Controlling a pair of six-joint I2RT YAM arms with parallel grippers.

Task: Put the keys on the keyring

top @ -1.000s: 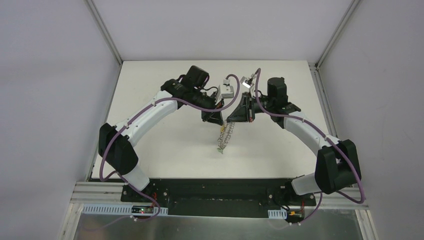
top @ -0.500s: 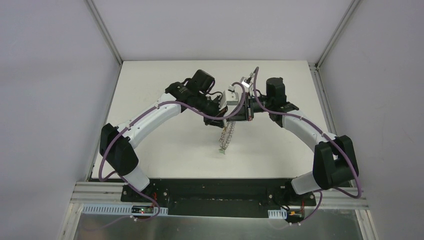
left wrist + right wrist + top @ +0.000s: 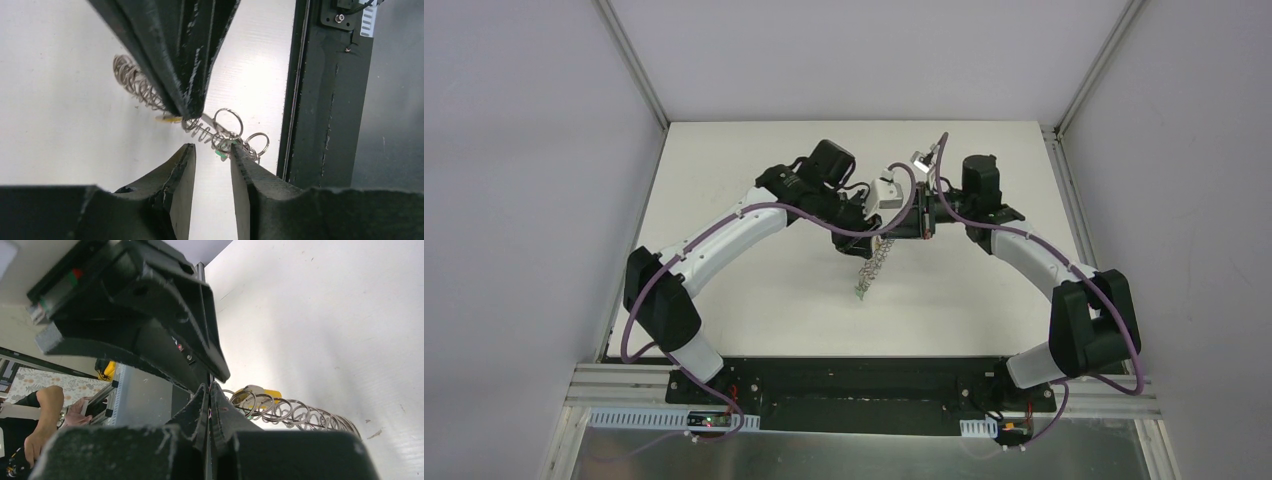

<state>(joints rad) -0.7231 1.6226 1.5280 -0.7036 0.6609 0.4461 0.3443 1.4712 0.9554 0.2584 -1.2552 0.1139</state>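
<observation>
- The right gripper [image 3: 208, 390] is pinched tight on the keyring [image 3: 292, 412].
- The left gripper [image 3: 212, 155] has a small gap between its jaws.
- The green key [image 3: 221, 152] sits at the tip of that gap.
- The yellow key [image 3: 169, 119] is at its 10 o'clock.
- From above, the keyring hangs toward 7 o'clock, over the table [image 3: 754, 290].

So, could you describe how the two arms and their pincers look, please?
Both arms are alike: the left arm and right arm have curved white shells between bulky black joints, and a purple cable runs along each. The left pincer and right pincer have two wedge-shaped matte black fingers with scuffed, rough edges.
</observation>
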